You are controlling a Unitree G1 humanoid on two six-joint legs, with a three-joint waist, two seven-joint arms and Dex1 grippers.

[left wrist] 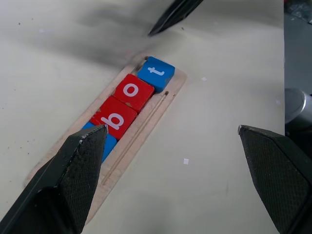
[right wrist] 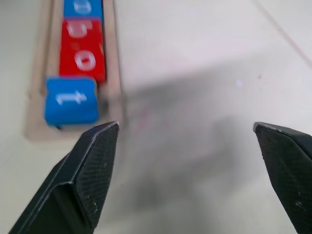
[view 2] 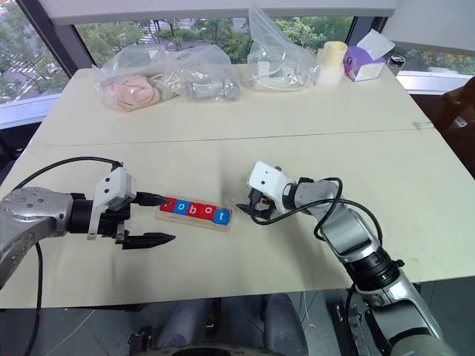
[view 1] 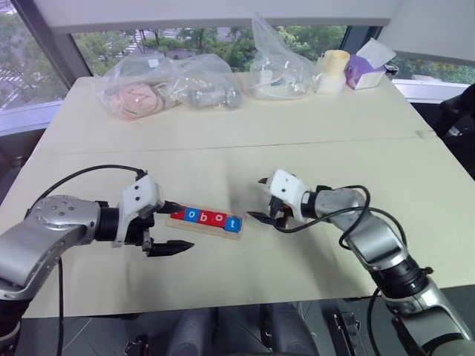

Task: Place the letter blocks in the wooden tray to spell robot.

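Both arms are showing smooth silver-grey metal shells with rounded joint housings. The left arm (view 1: pixel 52 230) is wearing a broad silver shoulder-like casing dotted with small screws, and a thin black cable is looping over it toward a white boxy wrist block. The right arm (view 1: pixel 378 245) is carrying a black ribbed ring between its silver segments, with black cables curling around it. Each hand, left hand (view 1: pixel 169 228) and right hand (view 1: pixel 263 199), is ending in two black tapered fingers (left wrist: pixel 73 180) with finely textured inner faces.
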